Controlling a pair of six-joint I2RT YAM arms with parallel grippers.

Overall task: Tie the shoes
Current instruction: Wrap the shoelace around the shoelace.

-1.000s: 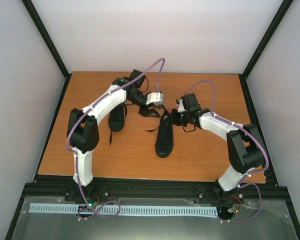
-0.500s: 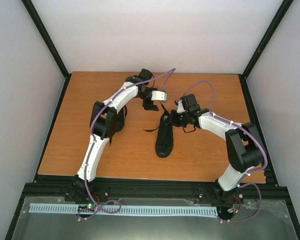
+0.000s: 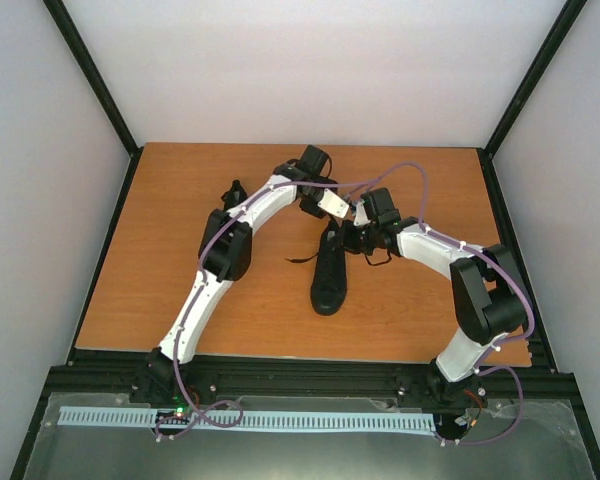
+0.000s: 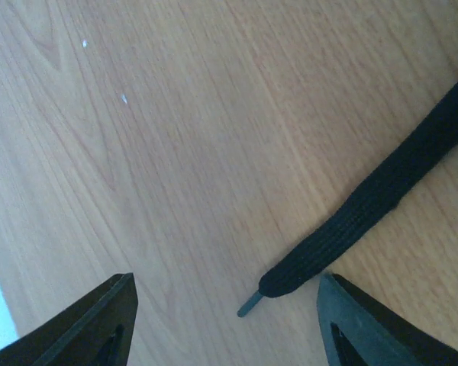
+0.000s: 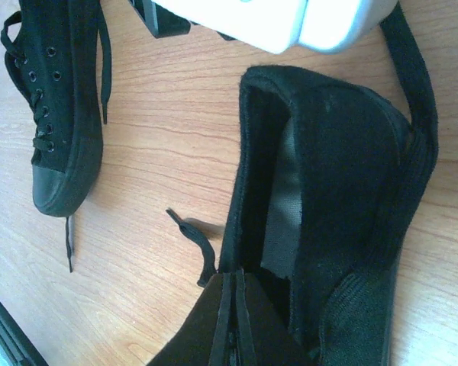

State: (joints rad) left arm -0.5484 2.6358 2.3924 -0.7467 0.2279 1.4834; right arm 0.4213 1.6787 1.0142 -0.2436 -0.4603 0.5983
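One black shoe [image 3: 329, 280] lies mid-table with its toe toward the arms; its open collar [image 5: 343, 191] fills the right wrist view. The other shoe [image 5: 53, 114] lies to the left, mostly under my left arm, with only its heel end [image 3: 232, 192] showing from above. My left gripper [image 3: 312, 208] hovers open just behind the middle shoe. A lace end [image 4: 290, 278] with its tip lies on the wood between the fingers [image 4: 229, 309], untouched. My right gripper [image 5: 235, 278] is shut at the collar's edge. A short lace [image 5: 192, 232] runs out from under it; whether it is pinched is hidden.
The wooden table [image 3: 180, 290] is framed by black rails, with white walls on three sides. My left arm's white wrist housing [image 5: 290, 19] hangs close above the right gripper. A lace [image 3: 300, 258] trails left of the middle shoe.
My left gripper has moved right and down, from between the shoes to just behind the middle shoe, and its jaws have widened. The right arm and middle shoe have not moved.
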